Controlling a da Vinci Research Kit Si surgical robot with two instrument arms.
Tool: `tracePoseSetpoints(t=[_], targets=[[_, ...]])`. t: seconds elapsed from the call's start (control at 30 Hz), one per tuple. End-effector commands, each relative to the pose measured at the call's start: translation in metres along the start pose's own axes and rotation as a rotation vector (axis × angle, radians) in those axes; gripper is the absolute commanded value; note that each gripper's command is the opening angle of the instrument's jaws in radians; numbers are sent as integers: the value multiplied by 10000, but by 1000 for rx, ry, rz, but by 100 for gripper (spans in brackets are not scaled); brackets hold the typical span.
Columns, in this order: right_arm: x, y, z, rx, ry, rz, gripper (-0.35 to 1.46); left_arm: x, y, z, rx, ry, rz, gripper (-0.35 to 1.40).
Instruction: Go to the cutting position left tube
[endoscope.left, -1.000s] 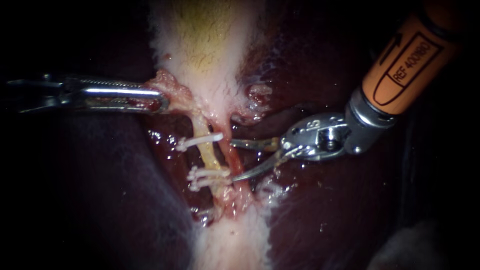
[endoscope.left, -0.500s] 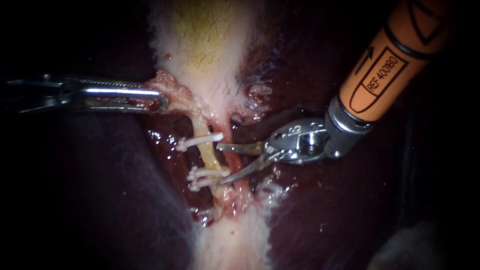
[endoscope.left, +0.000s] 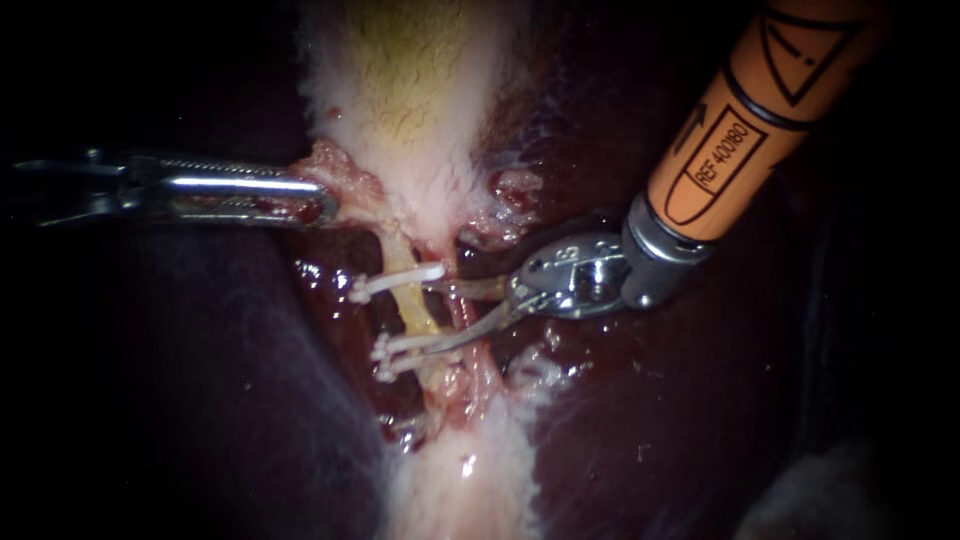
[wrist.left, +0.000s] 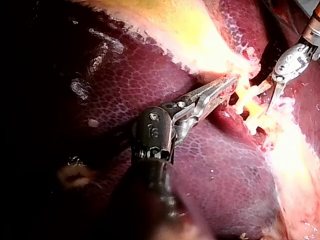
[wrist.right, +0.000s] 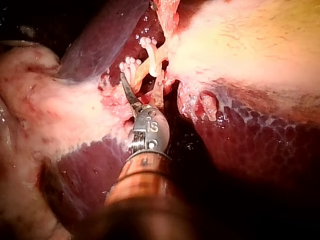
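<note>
The yellow left tube (endoscope.left: 412, 308) runs down from the pale gallbladder (endoscope.left: 410, 90), with one white clip (endoscope.left: 392, 283) above and two white clips (endoscope.left: 400, 350) below. The reddish right tube (endoscope.left: 466, 325) lies beside it. My right instrument (endoscope.left: 432, 315), on an orange shaft, has its curved blades open. They straddle the right tube, and their tips reach the left tube between the upper and lower clips. My left instrument (endoscope.left: 318, 200) is shut on pink tissue at the gallbladder's neck and holds it to the left. The left wrist view shows that grip (wrist.left: 222, 86).
Dark red liver (endoscope.left: 650, 420) surrounds the tubes on both sides. A pale band of tissue (endoscope.left: 465, 480) continues below the clips. In the right wrist view, one blade (wrist.right: 128, 90) lies beside the clips (wrist.right: 132, 67).
My right instrument has moved left: its open blades have gone from beside the right tube to across it, reaching the left tube. My left instrument has held still.
</note>
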Motion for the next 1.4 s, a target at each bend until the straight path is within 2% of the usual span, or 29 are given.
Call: tracePoseSetpoints(t=[0.03,0.37,0.77,0.9,1.07,1.3,1.4], targets=[[2,0,2,3,0,1,145,-1,-1,0,-1,0,0,-35],[11,-4,16,37,-8,14,145,-1,-2,0,2,1,0,-35],[29,-22,37,113,-30,24,143,1,-13,-4,10,4,-2,-35],[35,-22,47,121,-34,36,140,1,-13,-5,11,4,-2,-35],[35,-22,56,119,-36,45,140,1,-13,-5,11,4,-2,-35],[34,-25,64,131,-8,54,138,1,-13,-5,10,3,-2,-35],[36,-28,65,144,19,58,136,1,-13,-5,10,4,-2,-35]])
